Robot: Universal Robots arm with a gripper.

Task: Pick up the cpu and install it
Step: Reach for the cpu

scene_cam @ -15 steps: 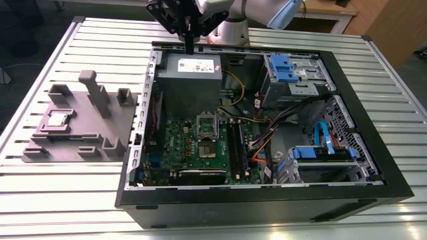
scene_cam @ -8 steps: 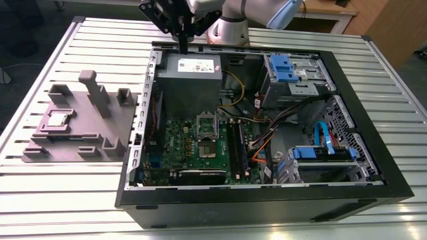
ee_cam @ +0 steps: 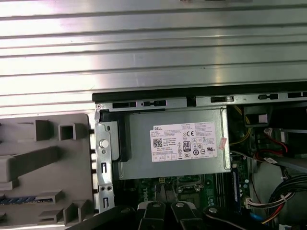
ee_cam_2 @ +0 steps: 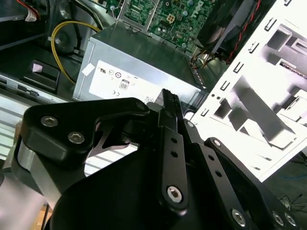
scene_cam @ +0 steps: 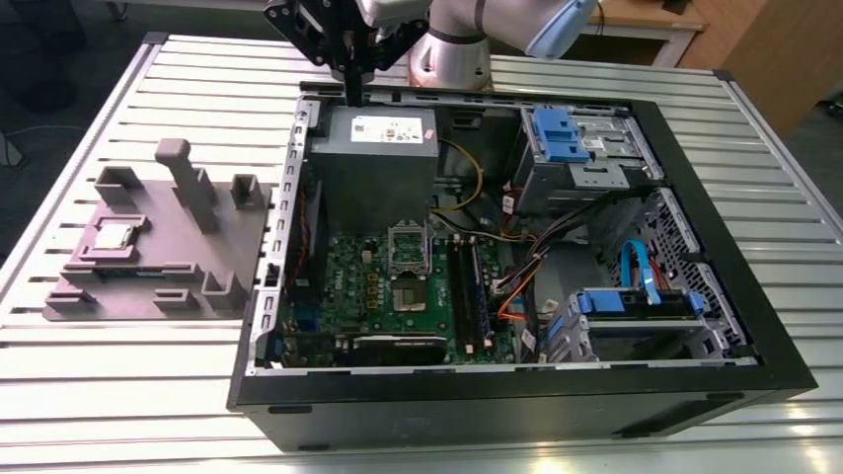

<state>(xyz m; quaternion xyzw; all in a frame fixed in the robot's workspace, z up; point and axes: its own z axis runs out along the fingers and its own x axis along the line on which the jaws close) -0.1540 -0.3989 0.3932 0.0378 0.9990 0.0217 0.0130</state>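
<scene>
The cpu [scene_cam: 113, 235], a small shiny square chip, lies in a recess on the grey holder block [scene_cam: 158, 252] at the exterior view's left, beside the open computer case [scene_cam: 527, 395]. My gripper [scene_cam: 355, 97] hangs high above the case's back edge, over the grey power-supply box [scene_cam: 375, 163], far from the cpu. Its black fingers [ee_cam_2: 169, 103] are pressed together with nothing between them. The motherboard's metal-framed socket [scene_cam: 410, 272] sits in the middle of the case, its bracket raised. In the first wrist view the gripper [ee_cam: 163, 210] is over the power-supply box [ee_cam: 177, 143].
The case lies on a slatted metal table [scene_cam: 197, 79]. Inside are blue drive bays [scene_cam: 567, 133], loose cables [scene_cam: 527, 267] and memory sticks [scene_cam: 468, 296] beside the socket. The holder block has tall posts [scene_cam: 185, 183]. The arm's base [scene_cam: 455, 49] stands behind the case.
</scene>
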